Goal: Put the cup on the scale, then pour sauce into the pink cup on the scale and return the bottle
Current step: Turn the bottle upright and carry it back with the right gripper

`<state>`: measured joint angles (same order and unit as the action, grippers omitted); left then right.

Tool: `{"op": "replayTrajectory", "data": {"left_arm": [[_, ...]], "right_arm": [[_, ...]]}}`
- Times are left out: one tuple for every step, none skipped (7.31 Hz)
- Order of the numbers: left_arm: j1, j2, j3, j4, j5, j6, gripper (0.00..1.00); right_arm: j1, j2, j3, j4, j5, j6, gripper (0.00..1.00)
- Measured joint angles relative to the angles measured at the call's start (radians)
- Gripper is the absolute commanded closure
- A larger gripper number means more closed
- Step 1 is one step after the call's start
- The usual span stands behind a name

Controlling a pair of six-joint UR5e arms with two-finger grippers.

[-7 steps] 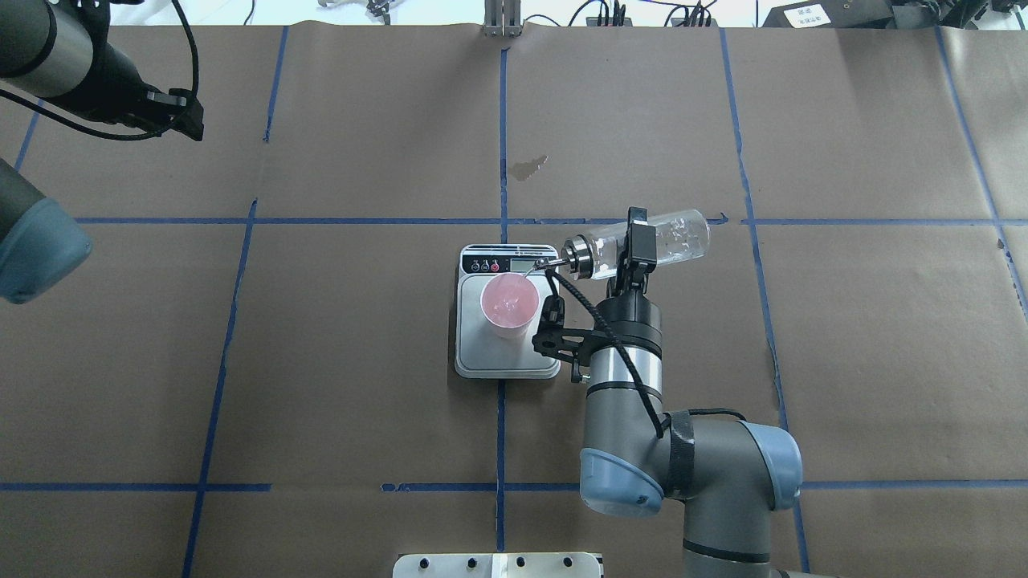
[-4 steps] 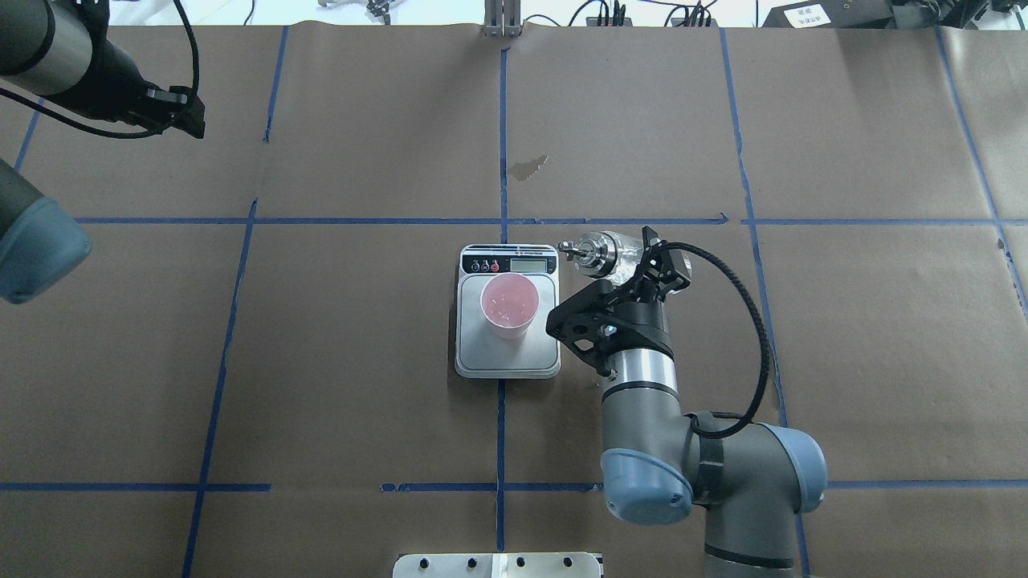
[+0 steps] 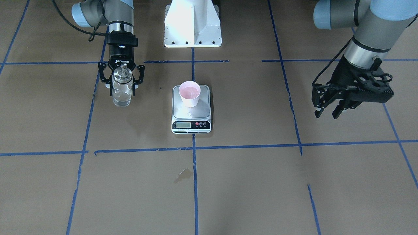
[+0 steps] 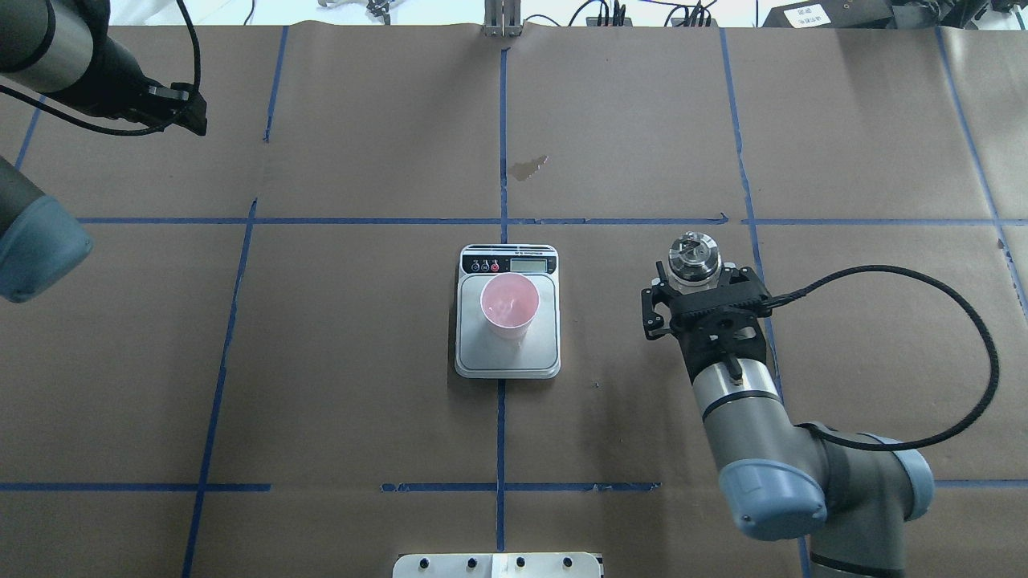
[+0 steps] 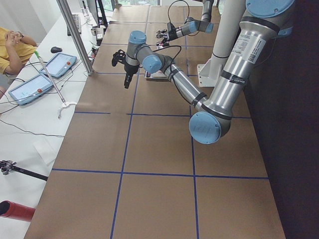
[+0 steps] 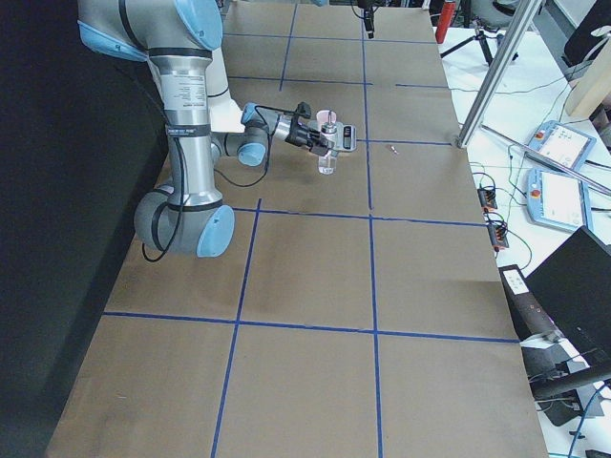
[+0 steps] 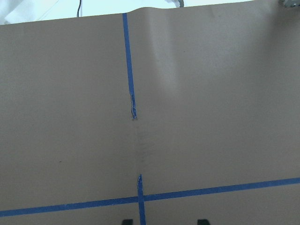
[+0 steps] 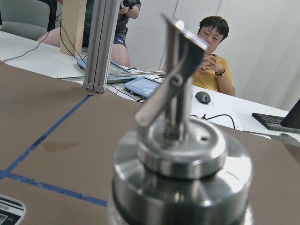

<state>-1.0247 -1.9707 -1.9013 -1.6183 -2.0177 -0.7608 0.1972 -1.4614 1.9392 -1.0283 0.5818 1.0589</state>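
— What are we recording?
— We are noting silver-grey tubes and pale blue joint caps on the right arm (image 4: 735, 393) and left arm (image 3: 375, 26). The right gripper (image 3: 121, 87) and left gripper (image 3: 327, 114) are showing black frames, the right bearing white "ROBOTIQ" lettering. A black cable (image 4: 994, 361) is trailing off the right wrist.

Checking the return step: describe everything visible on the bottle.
The bottle is small, clear glass, cylindrical, with a silver metal pour-spout cap. It is held upright, to the robot's right of the scale, apart from it. The right gripper is clamped on its sides. Its base is off the table.
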Motion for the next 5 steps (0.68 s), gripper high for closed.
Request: {"op": "replayTrajectory", "data": {"left_arm": [[0.0, 0.0, 0.0, 0.0, 0.001, 0.0, 0.44], [0.0, -0.001, 0.001, 0.0, 0.002, 0.0, 0.44], [0.0, -0.001, 0.001, 0.0, 0.002, 0.0, 0.44], [0.0, -0.002, 0.0, -0.001, 0.003, 0.0, 0.43], [0.0, -0.002, -0.001, -0.001, 0.003, -0.002, 0.43]], "right_arm": [[0.003, -0.061, -0.002, 0.101, 0.004, 0.051, 1.0], [0.006, -0.097, -0.006, 0.149, 0.011, 0.103, 1.0], [0.01, -0.12, -0.014, 0.169, 0.029, 0.177, 1.0], [0.015, -0.135, -0.028, 0.176, 0.05, 0.239, 1.0], [0.021, -0.143, -0.048, 0.179, 0.06, 0.27, 1.0]]}}
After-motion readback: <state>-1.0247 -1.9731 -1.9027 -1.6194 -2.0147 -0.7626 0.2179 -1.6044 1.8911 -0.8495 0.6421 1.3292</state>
